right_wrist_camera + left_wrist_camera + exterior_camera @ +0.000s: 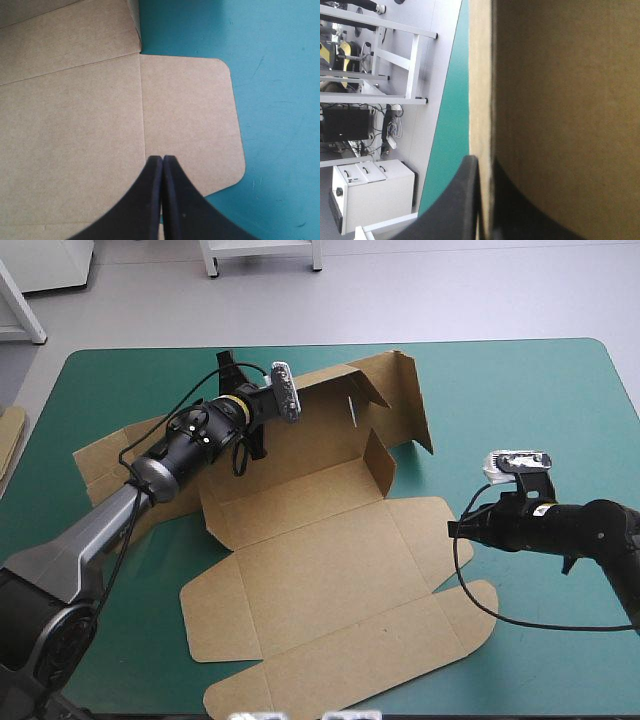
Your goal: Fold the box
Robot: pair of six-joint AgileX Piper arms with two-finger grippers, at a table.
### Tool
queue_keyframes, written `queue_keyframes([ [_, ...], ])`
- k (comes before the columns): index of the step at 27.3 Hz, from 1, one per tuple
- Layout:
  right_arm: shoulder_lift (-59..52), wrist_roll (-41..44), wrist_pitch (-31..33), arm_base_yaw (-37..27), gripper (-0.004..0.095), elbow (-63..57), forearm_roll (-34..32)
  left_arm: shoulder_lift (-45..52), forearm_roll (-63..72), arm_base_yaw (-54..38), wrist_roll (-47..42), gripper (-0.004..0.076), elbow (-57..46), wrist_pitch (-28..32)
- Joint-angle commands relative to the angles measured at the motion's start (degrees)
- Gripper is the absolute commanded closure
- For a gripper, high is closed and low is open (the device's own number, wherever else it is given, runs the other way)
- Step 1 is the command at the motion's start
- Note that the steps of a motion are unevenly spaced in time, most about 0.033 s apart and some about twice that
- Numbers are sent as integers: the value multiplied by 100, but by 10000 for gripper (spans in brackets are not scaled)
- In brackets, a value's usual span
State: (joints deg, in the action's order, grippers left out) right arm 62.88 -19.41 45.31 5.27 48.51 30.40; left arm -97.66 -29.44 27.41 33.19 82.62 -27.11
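Box [320,570], one brown sheet, lies mostly flat on the teal-green cover [520,390], its far wall [330,410] raised. On that wall's edge the left gripper [481,162] is clamped, board between its two fingers. Pressed together and empty, the right gripper [163,159] hangs over one rounded side flap [190,120].

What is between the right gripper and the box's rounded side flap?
Nothing visible. The right gripper, shut, points straight at the rounded flap of the box; only bare brown board lies ahead, with teal-green cover beside it.
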Motion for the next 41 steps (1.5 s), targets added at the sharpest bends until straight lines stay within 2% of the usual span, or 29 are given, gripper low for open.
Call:
queue_keyframes([
  [1, -101, -41, -217, 0, 925, 185, 189, 299, 83, 273, -126, 733, -82, 264],
  [4, -101, -41, -226, 0, 925, 185, 189, 351, -181, 480, -255, 733, -407, 314],
  [11, -101, -41, -226, 0, 925, 185, 214, 645, -2090, 982, -1772, 733, -905, 174],
  [17, -101, -123, -240, 0, 925, 185, 404, 791, -3688, 865, -2858, 733, -905, 197],
  [26, -101, -189, -268, 0, 925, 185, 446, 911, -4089, 878, -3319, 733, -905, 202],
  [32, -101, -189, -281, 0, 925, 185, 488, 1072, -4072, 1320, -3645, 733, -938, -220],
  [36, -101, -189, -281, 0, 925, 185, 488, 1196, -4468, 1618, -3760, 733, -1407, -155],
  [41, -31, -148, -194, 0, 924, 353, 634, 1196, -5439, 1514, -4833, 733, -1541, -254],
])
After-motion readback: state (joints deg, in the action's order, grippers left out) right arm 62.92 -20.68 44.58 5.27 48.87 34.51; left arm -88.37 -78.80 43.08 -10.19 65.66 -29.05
